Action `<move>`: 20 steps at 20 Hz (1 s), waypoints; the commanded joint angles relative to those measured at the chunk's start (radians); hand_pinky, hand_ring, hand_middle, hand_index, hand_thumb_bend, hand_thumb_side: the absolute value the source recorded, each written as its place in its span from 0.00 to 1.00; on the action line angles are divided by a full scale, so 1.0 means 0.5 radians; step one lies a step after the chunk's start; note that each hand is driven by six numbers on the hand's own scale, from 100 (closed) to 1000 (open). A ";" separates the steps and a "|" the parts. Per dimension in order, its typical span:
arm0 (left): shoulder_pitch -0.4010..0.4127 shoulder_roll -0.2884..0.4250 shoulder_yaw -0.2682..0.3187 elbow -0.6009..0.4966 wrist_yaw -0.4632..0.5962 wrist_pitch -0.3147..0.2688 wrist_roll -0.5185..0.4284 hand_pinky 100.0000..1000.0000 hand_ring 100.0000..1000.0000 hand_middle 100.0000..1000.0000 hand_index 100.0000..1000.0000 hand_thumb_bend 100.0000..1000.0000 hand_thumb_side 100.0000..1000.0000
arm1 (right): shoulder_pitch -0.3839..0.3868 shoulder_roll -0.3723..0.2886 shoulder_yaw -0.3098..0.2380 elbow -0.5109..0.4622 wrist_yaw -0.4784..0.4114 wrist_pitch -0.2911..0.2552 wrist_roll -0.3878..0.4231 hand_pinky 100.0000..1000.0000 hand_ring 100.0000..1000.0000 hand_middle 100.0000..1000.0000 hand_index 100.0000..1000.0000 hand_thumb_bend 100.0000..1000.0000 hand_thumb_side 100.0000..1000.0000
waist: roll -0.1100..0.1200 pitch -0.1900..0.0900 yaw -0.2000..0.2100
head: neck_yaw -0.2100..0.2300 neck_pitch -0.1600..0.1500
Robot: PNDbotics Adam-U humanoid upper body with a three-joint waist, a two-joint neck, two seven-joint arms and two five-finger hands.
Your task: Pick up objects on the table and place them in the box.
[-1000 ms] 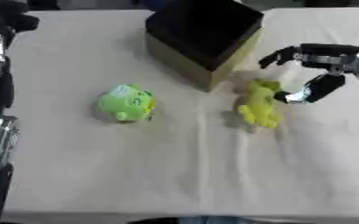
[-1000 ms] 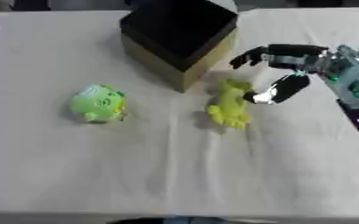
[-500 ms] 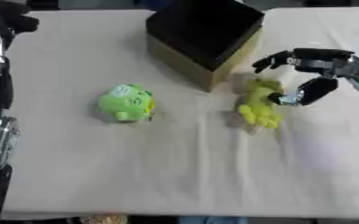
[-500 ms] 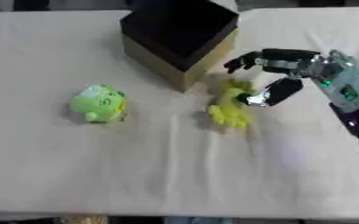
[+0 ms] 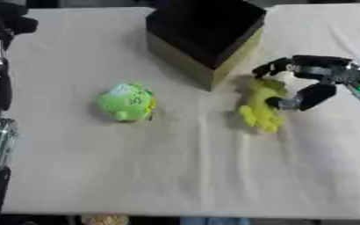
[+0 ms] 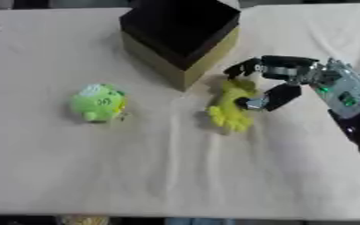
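Progress has been made over the last second: the right hand (image 6: 279,81), spread open with fingers and thumb straddling it, has been lowered slightly further over the yellow toy (image 6: 231,105), which lies just beside the box (image 6: 181,30) at its 5 o'clock. Nothing is gripped yet, so closing is judged next; the green toy (image 5: 126,102) is left untouched at 9 o'clock, the left hand is held up at the far left
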 commanded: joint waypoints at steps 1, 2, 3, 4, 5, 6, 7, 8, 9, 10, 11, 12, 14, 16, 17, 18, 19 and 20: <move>-0.020 0.042 0.005 -0.038 0.000 0.001 -0.011 0.67 0.61 0.61 0.65 0.00 0.76 | -0.046 -0.056 0.009 -0.006 -0.022 -0.655 0.654 0.89 0.92 0.83 1.00 0.13 0.45 | -0.001 -0.024 -0.001 | -0.005 -0.024; -0.021 0.042 0.005 -0.038 0.000 0.001 -0.012 0.67 0.61 0.61 0.65 0.00 0.76 | -0.041 -0.061 0.008 -0.018 -0.026 -0.655 0.654 0.89 0.92 0.83 1.00 0.13 0.45 | -0.002 -0.023 -0.001 | -0.007 -0.027; -0.022 0.043 0.005 -0.038 0.001 0.001 -0.013 0.67 0.61 0.61 0.65 0.00 0.76 | -0.033 -0.067 0.004 -0.032 -0.030 -0.655 0.654 0.89 0.92 0.82 1.00 0.13 0.46 | -0.002 -0.021 -0.001 | -0.008 -0.030; -0.022 0.043 0.005 -0.038 0.001 0.001 -0.014 0.67 0.61 0.61 0.65 0.00 0.76 | -0.025 -0.072 -0.002 -0.046 -0.032 -0.655 0.654 0.89 0.92 0.82 1.00 0.13 0.45 | -0.003 -0.020 -0.001 | -0.010 -0.031; -0.023 0.042 0.005 -0.038 0.001 0.001 -0.015 0.67 0.61 0.61 0.65 0.00 0.76 | -0.017 -0.076 -0.007 -0.057 -0.035 -0.655 0.654 0.88 0.92 0.81 1.00 0.13 0.46 | -0.004 -0.019 0.001 | -0.012 -0.032; -0.025 0.042 0.005 -0.038 0.002 0.001 -0.017 0.67 0.61 0.61 0.65 0.00 0.76 | -0.010 -0.080 -0.013 -0.069 -0.036 -0.655 0.654 0.88 0.92 0.80 1.00 0.14 0.45 | -0.004 -0.018 0.002 | -0.013 -0.034; -0.025 0.041 0.005 -0.038 0.002 0.002 -0.018 0.67 0.61 0.61 0.65 0.00 0.76 | -0.006 -0.082 -0.022 -0.081 -0.036 -0.655 0.654 0.88 0.91 0.78 1.00 0.15 0.45 | -0.003 -0.018 0.003 | -0.014 -0.035; -0.026 0.040 0.004 -0.038 0.003 0.002 -0.020 0.67 0.61 0.61 0.65 0.00 0.76 | -0.003 -0.083 -0.032 -0.090 -0.035 -0.655 0.654 0.88 0.91 0.77 1.00 0.15 0.45 | -0.003 -0.017 0.005 | -0.015 -0.036; -0.026 0.040 0.004 -0.038 0.003 0.002 -0.022 0.67 0.61 0.61 0.65 0.00 0.75 | -0.003 -0.082 -0.043 -0.099 -0.034 -0.655 0.654 0.87 0.90 0.74 1.00 0.16 0.45 | -0.002 -0.018 0.007 | -0.016 -0.036; -0.026 0.040 0.005 -0.038 0.003 0.001 -0.024 0.67 0.61 0.61 0.65 0.00 0.75 | -0.003 -0.082 -0.056 -0.108 -0.031 -0.655 0.654 0.87 0.89 0.73 0.99 0.16 0.44 | -0.001 -0.018 0.008 | -0.017 -0.035; -0.026 0.040 0.006 -0.038 0.004 0.000 -0.025 0.67 0.61 0.61 0.65 0.00 0.75 | -0.003 -0.082 -0.067 -0.116 -0.029 -0.655 0.654 0.86 0.89 0.72 0.99 0.16 0.45 | 0.000 -0.019 0.010 | -0.017 -0.036; -0.026 0.039 0.006 -0.038 0.005 0.000 -0.026 0.67 0.61 0.61 0.65 0.00 0.75 | -0.003 -0.083 -0.075 -0.123 -0.027 -0.655 0.654 0.86 0.89 0.72 0.98 0.16 0.45 | 0.001 -0.019 0.011 | -0.018 -0.036; -0.026 0.039 0.006 -0.038 0.005 -0.002 -0.031 0.67 0.61 0.61 0.65 0.00 0.75 | -0.003 -0.085 -0.087 -0.132 -0.021 -0.655 0.654 0.86 0.89 0.71 0.98 0.16 0.46 | 0.003 -0.019 0.012 | -0.018 -0.033; -0.026 0.039 0.006 -0.038 0.006 -0.003 -0.037 0.67 0.61 0.61 0.65 0.00 0.75 | -0.003 -0.084 -0.096 -0.145 -0.007 -0.655 0.653 0.86 0.88 0.70 0.98 0.16 0.50 | 0.005 -0.019 0.012 | -0.023 -0.030; -0.026 0.038 0.006 -0.038 0.006 -0.003 -0.040 0.67 0.61 0.61 0.65 0.00 0.75 | -0.003 -0.083 -0.100 -0.151 0.001 -0.655 0.650 0.85 0.88 0.70 0.97 0.17 0.50 | 0.005 -0.019 0.011 | -0.025 -0.029; -0.026 0.038 0.006 -0.038 0.007 -0.004 -0.044 0.67 0.61 0.61 0.65 0.00 0.75 | -0.004 -0.081 -0.103 -0.158 0.009 -0.655 0.643 0.85 0.87 0.69 0.96 0.17 0.50 | 0.006 -0.018 0.011 | -0.027 -0.027; -0.025 0.037 0.006 -0.038 0.007 -0.003 -0.047 0.67 0.61 0.61 0.64 0.00 0.75 | -0.005 -0.079 -0.105 -0.162 0.016 -0.655 0.632 0.85 0.87 0.67 0.94 0.18 0.49 | 0.007 -0.016 0.011 | -0.029 -0.026; -0.025 0.036 0.007 -0.038 0.008 -0.003 -0.049 0.67 0.61 0.61 0.64 0.00 0.75 | -0.005 -0.077 -0.106 -0.167 0.024 -0.655 0.621 0.85 0.87 0.67 0.94 0.18 0.50 | 0.007 -0.015 0.010 | -0.030 -0.026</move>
